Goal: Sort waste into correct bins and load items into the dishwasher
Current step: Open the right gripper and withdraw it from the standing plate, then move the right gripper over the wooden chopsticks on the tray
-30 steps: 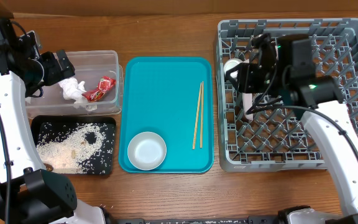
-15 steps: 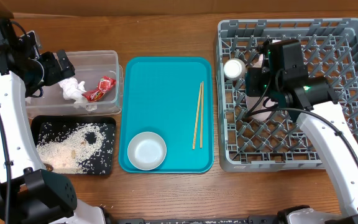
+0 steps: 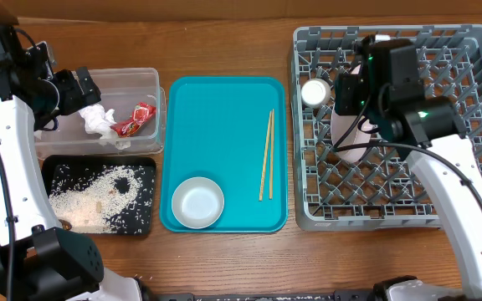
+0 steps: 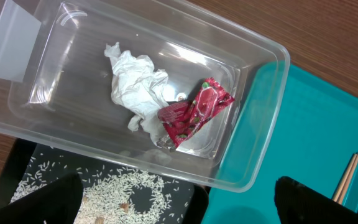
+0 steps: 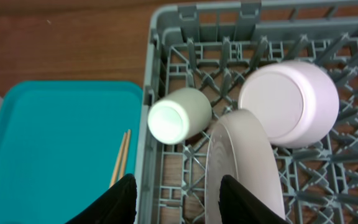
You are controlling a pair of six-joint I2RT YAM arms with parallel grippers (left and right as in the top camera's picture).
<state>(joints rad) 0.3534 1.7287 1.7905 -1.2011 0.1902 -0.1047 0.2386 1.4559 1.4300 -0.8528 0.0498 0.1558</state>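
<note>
My right arm has pulled back off the left side of the dish rack, drifting toward the far right. A second ago my jaws were parked right over the cream cup and pink plate. Now the cup's in plain sight at the rack's left edge, with the plate showing on edge just beside it.

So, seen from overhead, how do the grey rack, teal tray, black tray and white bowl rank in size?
Largest to smallest in the overhead view:
1. grey rack
2. teal tray
3. black tray
4. white bowl
All lie at table level, so nearness to the camera hardly skews this.
</note>
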